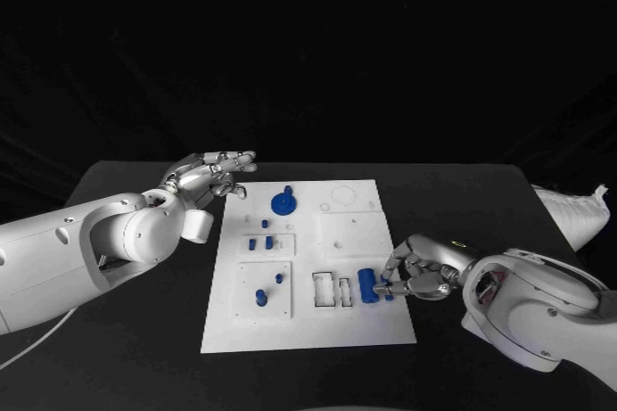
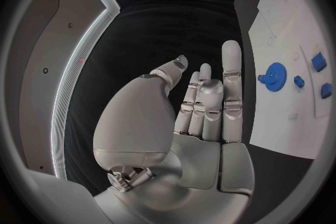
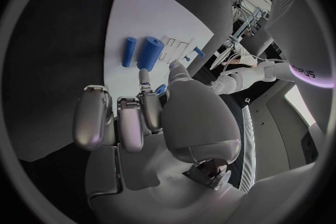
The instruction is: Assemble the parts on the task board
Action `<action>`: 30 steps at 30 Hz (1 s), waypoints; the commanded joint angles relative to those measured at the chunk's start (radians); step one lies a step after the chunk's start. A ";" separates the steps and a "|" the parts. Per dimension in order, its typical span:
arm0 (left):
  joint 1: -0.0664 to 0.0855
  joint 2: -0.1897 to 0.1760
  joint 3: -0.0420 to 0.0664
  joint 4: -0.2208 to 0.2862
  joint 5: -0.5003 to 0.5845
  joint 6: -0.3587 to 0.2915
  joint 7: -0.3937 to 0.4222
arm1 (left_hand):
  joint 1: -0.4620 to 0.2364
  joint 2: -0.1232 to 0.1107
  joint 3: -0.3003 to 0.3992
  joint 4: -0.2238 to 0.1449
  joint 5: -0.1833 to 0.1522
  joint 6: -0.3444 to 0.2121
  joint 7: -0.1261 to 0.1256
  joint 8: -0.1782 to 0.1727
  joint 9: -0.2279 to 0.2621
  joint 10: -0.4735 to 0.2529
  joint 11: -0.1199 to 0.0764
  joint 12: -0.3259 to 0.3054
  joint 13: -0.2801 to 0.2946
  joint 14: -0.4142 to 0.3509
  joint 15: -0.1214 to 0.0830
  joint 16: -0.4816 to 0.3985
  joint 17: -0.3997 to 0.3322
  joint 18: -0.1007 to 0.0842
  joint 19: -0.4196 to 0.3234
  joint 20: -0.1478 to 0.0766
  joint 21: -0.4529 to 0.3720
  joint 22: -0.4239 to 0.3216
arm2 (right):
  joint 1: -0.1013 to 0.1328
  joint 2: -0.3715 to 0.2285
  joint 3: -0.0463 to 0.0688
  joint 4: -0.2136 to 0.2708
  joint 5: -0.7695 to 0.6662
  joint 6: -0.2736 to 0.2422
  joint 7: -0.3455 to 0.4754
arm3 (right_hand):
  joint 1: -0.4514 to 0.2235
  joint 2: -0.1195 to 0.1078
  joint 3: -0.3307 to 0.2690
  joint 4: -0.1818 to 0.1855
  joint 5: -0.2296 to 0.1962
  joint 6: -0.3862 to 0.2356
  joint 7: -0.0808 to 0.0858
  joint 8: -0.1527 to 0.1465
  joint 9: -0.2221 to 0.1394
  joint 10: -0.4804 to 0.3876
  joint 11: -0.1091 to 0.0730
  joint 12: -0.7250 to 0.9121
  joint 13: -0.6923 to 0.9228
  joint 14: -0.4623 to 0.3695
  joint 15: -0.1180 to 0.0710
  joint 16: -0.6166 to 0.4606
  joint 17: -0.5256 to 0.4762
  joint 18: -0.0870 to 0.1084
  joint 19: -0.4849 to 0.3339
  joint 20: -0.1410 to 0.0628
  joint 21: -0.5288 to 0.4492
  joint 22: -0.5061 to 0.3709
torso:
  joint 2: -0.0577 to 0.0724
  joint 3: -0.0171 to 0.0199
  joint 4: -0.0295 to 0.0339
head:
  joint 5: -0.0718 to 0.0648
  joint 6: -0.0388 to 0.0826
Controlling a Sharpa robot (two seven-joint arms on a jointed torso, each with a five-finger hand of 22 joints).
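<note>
This is looking like a robotics lab or test cell. A black surface [image 1: 142, 340] is standing before a black draped backdrop [image 1: 308, 63], carrying a white task board [image 1: 308, 331] with small blue parts [image 1: 283, 200] sitting in its recesses. In the wrist views, curved pale wall panels [image 2: 42, 67] with a lit strip are ringing the space, and metal stands and equipment [image 3: 245, 17] are crowding the room behind.

The table [image 1: 128, 357] is black; the board [image 1: 308, 326] on it is plain white. The parts are blue: a gear [image 1: 284, 200], a cylinder [image 1: 368, 284], small pegs [image 1: 261, 296]. Both arms are white, the left hand [image 1: 212, 177] and right hand [image 1: 418, 270] silver
</note>
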 commanded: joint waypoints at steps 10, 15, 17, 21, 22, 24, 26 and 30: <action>-0.002 -0.002 0.000 0.001 0.002 0.022 0.006 | -0.002 0.010 -0.004 0.000 0.005 -0.006 0.002 0.000 0.000 -0.008 0.001 0.005 0.001 -0.003 0.005 -0.002 -0.001 0.018 -0.003 0.007 -0.006 -0.001 | -0.016 0.055 0.000 -0.029 -0.125 0.010 -0.068 | 0.004 0.017 -0.013 -0.001 0.010 -0.018 0.001 0.007 0.007 0.009 0.003 0.010 0.017 0.084 -0.002 0.012 0.154 -0.021 0.008 0.002 0.009 0.012 | 0.001 -0.0068 0.0049 | 0.009 -0.020; -0.002 -0.001 0.000 0.002 0.002 0.023 0.006 | -0.002 0.010 -0.004 0.000 0.005 -0.006 0.002 0.000 0.000 -0.008 0.001 0.005 0.001 -0.003 0.005 -0.002 -0.001 0.018 -0.003 0.007 -0.006 -0.001 | -0.018 0.077 0.000 -0.047 -0.138 0.037 -0.095 | 0.003 0.018 -0.017 0.000 0.011 -0.021 0.002 0.009 0.009 0.009 0.003 0.010 0.018 0.084 -0.001 0.013 0.155 -0.022 0.008 0.003 0.011 0.013 | 0.001 -0.0083 0.0073 | 0.007 -0.021; -0.002 -0.002 0.000 0.002 0.002 0.023 0.005 | -0.002 0.010 -0.004 0.000 0.005 -0.006 0.002 0.000 0.000 -0.008 0.001 0.005 0.001 -0.003 0.005 -0.002 -0.001 0.018 -0.003 0.007 -0.006 -0.001 | -0.020 0.086 0.000 -0.054 -0.141 0.047 -0.105 | 0.001 0.020 -0.019 0.000 0.011 -0.025 0.002 0.010 0.011 0.004 0.004 0.003 0.011 0.084 -0.001 0.012 0.153 -0.021 0.007 0.003 0.009 0.010 | 0.002 -0.0077 0.0071 | 0.009 -0.022; -0.002 -0.004 0.000 0.003 0.002 0.023 0.005 | -0.002 0.010 -0.004 0.000 0.005 -0.006 0.002 0.000 0.000 -0.008 0.001 0.005 0.001 -0.003 0.005 -0.002 -0.001 0.018 -0.003 0.007 -0.006 -0.001 | -0.027 0.106 0.000 -0.069 -0.151 0.059 -0.118 | -0.004 0.021 -0.026 0.002 0.013 -0.030 0.003 0.012 0.014 0.000 0.005 -0.001 0.009 0.083 0.000 0.011 0.152 -0.021 0.005 0.004 0.008 0.009 | 0.003 -0.0095 0.0092 | 0.009 -0.024; -0.002 -0.004 0.000 0.004 0.002 0.023 0.005 | -0.002 0.010 -0.004 0.000 0.005 -0.006 0.002 0.000 0.000 -0.008 0.001 0.005 0.001 -0.003 0.005 -0.002 -0.001 0.018 -0.003 0.007 -0.006 -0.001 | -0.029 0.111 0.000 -0.072 -0.154 0.061 -0.120 | -0.005 0.022 -0.026 0.002 0.013 -0.031 0.004 0.012 0.014 0.000 0.005 -0.001 0.009 0.083 0.001 0.011 0.151 -0.021 0.005 0.004 0.008 0.008 | 0.003 -0.0104 0.0096 | 0.009 -0.024; -0.002 -0.005 0.000 0.004 0.002 0.023 0.004 | -0.002 0.010 -0.004 0.000 0.005 -0.006 0.002 0.000 0.000 -0.008 0.001 0.005 0.001 -0.003 0.005 -0.002 -0.001 0.018 -0.003 0.007 -0.006 -0.001 | -0.032 0.118 0.000 -0.078 -0.156 0.064 -0.122 | -0.005 0.022 -0.027 0.002 0.013 -0.031 0.004 0.012 0.015 0.000 0.005 -0.002 0.009 0.083 0.001 0.011 0.151 -0.020 0.005 0.004 0.008 0.008 | 0.003 -0.0113 0.0111 | 0.008 -0.025; -0.002 -0.006 0.000 0.005 0.002 0.024 0.004 | -0.003 0.011 -0.006 0.001 0.004 -0.006 0.002 0.001 0.000 -0.009 0.001 0.006 0.002 -0.003 0.005 -0.002 -0.002 0.018 -0.003 0.007 -0.007 -0.001 | -0.035 0.127 0.000 -0.087 -0.159 0.068 -0.125 | -0.007 0.023 -0.029 0.002 0.013 -0.033 0.004 0.013 0.016 -0.001 0.005 -0.003 0.008 0.083 0.001 0.010 0.150 -0.020 0.004 0.004 0.008 0.007 | 0.002 -0.0117 0.0120 | 0.009 -0.027; -0.002 -0.008 0.000 0.006 0.002 0.025 0.002 | -0.003 0.011 -0.006 0.001 0.004 -0.006 0.002 0.001 0.000 -0.009 0.001 0.006 0.002 -0.003 0.005 -0.002 -0.002 0.018 -0.003 0.007 -0.007 -0.001 | -0.040 0.144 0.000 -0.106 -0.165 0.080 -0.129 | -0.010 0.026 -0.031 0.003 0.012 -0.034 0.004 0.015 0.017 -0.002 0.005 -0.004 0.008 0.082 0.001 0.009 0.149 -0.020 0.003 0.005 0.007 0.006 | 0.002 -0.0126 0.0124 | 0.008 -0.027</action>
